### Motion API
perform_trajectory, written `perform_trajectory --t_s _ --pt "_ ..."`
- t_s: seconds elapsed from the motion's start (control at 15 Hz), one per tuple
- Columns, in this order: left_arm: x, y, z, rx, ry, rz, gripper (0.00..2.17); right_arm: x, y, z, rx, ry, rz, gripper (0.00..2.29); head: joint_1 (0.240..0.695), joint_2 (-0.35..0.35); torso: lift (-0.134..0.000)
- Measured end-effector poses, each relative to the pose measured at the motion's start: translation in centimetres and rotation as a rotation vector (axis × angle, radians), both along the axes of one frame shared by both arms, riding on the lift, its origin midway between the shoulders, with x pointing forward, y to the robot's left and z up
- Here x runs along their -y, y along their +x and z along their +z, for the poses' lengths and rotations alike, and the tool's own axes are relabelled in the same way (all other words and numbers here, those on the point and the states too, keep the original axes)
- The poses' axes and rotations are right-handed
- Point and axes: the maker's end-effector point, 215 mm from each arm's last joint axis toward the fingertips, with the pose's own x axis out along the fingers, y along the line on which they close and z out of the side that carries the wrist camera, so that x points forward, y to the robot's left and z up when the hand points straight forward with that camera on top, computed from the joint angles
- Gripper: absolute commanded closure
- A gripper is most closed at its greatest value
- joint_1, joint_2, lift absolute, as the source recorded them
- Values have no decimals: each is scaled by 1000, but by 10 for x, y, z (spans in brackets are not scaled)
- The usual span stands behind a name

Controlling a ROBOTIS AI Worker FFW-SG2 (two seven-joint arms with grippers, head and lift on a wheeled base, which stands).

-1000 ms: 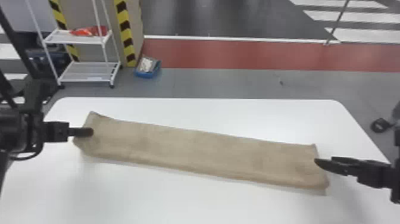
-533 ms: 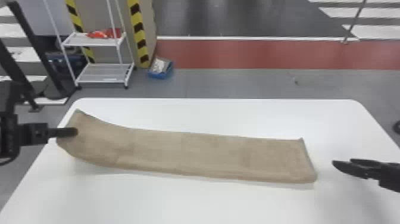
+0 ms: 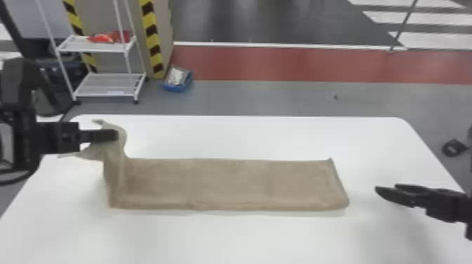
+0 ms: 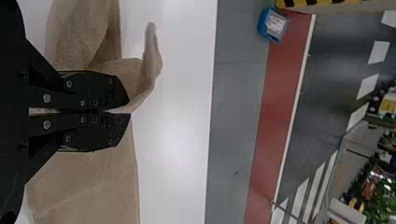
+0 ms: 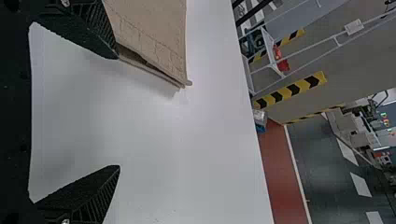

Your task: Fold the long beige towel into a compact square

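My left gripper [image 3: 114, 135] grips the left end of the beige towel [image 3: 228, 182] and holds it above the table, its edge draping over the fingers. The rest of the towel lies flat as a long layered strip. In the left wrist view, the closed left gripper [image 4: 128, 111] has towel cloth [image 4: 84, 186] on both sides. Off the towel's right end, my right gripper [image 3: 377, 189] stands apart from the cloth. Seen from the right wrist, the right gripper [image 5: 117, 112] has its fingers wide apart, with the towel's end [image 5: 154, 42] beside one of them.
The white table [image 3: 246, 235] extends around the towel. Beyond its far edge stand a white wheeled rack [image 3: 105, 86] and a blue bin [image 3: 178, 80] on the floor. A dark object [image 3: 454, 148] lies on the floor at the right.
The left gripper has lifted the towel's left end and brought it inward to the right, so it now folds up. The right gripper went from touching the right end to standing clear of it.
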Motion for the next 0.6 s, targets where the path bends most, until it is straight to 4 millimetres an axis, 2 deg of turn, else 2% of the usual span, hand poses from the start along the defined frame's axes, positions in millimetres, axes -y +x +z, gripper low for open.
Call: perform_trajectory --t_s 0.2,0.33,0.47,0.6 --pt "76 9 34 91 20 -101 1949 4 -4 0 -1 6 -10 33 695 -198 -124" --pt "118 7 45 122 21 -159 1949 5 -5 0 1 11 -13 33 695 -241 -124" --pt "155 -3 44 129 21 -218 1949 6 -6 1 2 13 -15 33 695 -275 -124" --pt "182 -17 34 117 27 -270 1949 8 -7 1 2 11 -16 33 695 -322 -124"
